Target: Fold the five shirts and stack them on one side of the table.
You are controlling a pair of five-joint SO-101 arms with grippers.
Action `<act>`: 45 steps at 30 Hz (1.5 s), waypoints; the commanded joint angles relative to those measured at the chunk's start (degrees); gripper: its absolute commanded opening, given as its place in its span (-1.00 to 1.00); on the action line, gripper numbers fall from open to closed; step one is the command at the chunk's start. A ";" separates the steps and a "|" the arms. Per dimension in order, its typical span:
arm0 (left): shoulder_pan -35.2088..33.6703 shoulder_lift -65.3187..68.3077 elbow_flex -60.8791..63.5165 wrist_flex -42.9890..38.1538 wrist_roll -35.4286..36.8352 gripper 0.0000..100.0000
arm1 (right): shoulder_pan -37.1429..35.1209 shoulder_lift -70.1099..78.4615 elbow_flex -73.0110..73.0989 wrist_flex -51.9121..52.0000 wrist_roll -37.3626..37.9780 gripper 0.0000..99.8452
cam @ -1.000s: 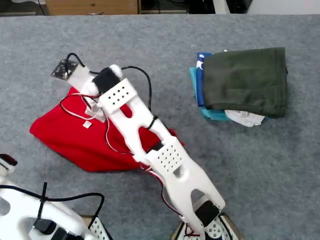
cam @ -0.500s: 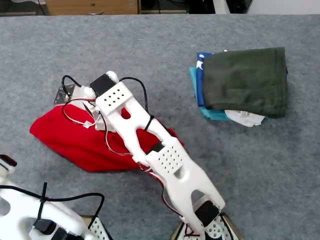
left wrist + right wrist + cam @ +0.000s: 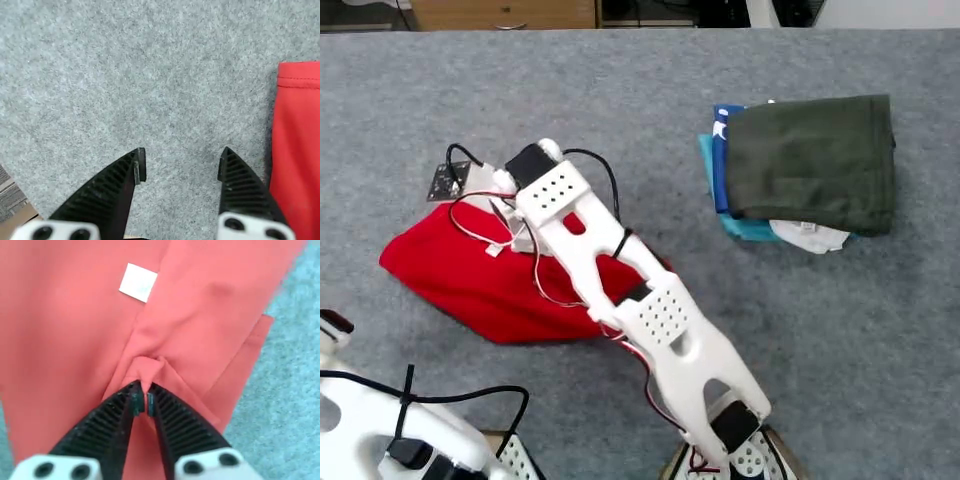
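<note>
Pinches ridge of red shirt (image 3: pixel 470 275) in rt gripper (image 3: pixel 141 400), tips nearly touching. Has only just closed on it, shirt not yet drawn anywhere. Lt gripper (image 3: pixel 181 162) spread wide, empty, over table (image 3: pixel 150 75) beside shirt. Folded stack (image 3: pixel 810 165) well apart.

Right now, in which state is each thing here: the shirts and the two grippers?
red shirt: not folded neatly, lying rumpled on the table.
shirt stack: folded and piled, dark green shirt on top.
right gripper: shut, pinching a fold of the red shirt.
left gripper: open, holding nothing, over bare table beside the red shirt's edge.
</note>
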 commanded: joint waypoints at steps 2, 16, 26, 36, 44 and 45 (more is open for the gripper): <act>-0.62 0.04 -0.18 -0.70 0.00 -0.52 | 1.80 -4.35 -4.70 -0.26 0.53 -1.00; 10.11 2.77 -7.56 7.30 2.02 -0.51 | 13.14 -4.70 -34.59 4.92 -1.67 -1.00; 32.88 39.52 -39.38 16.00 24.00 -0.51 | 16.84 -3.91 -32.13 4.22 -10.99 -1.00; 38.59 65.98 -67.60 21.71 33.05 -0.51 | 25.71 2.51 -32.13 0.35 -8.44 -1.00; 47.30 71.08 -71.38 21.63 39.74 -0.52 | 28.62 2.95 -31.52 -2.90 -8.18 -1.00; 47.21 72.22 -71.56 21.63 39.74 -0.52 | 28.53 2.95 -31.52 -2.81 -8.18 -1.00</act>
